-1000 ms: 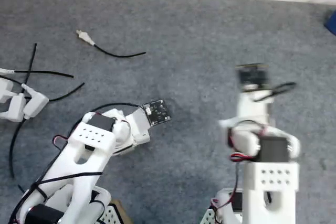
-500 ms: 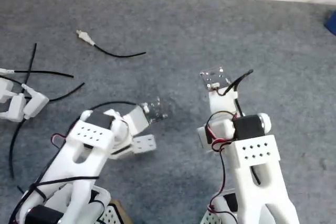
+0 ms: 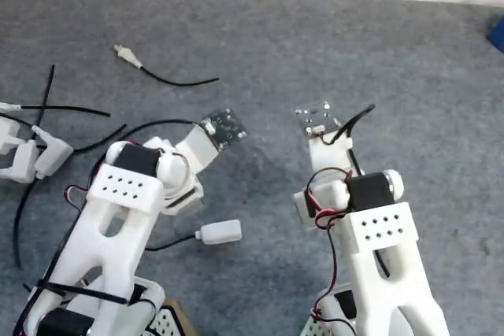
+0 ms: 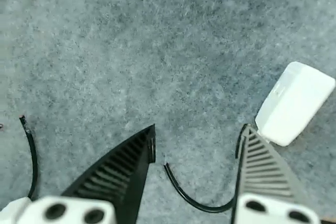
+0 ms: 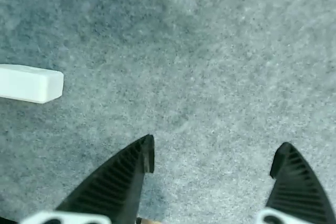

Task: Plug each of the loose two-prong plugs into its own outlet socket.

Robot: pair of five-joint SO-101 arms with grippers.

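A white socket block (image 3: 220,231) on a black cable lies on the grey carpet in front of the left arm. It is also seen as a white block (image 4: 294,103) beside one finger of my left gripper (image 4: 198,132), which is open and empty over the carpet. My right gripper (image 5: 216,144) is open too, with bare carpet between its fingers and the white block (image 5: 29,83) off to one side. A loose two-prong plug (image 3: 126,55) with a short black cable lies at the far left. Several white connectors (image 3: 35,156) sit at the left edge.
Black cables (image 3: 71,109) cross the carpet on the left side. A short cable end (image 4: 184,195) lies between the left fingers. A blue object (image 3: 498,33) shows at the right edge. Carpet between and beyond the two arms is open.
The left gripper let go of the white socket block, which now lies on the carpet, and that arm rose a little. The right arm turned left earlier, then kept still.
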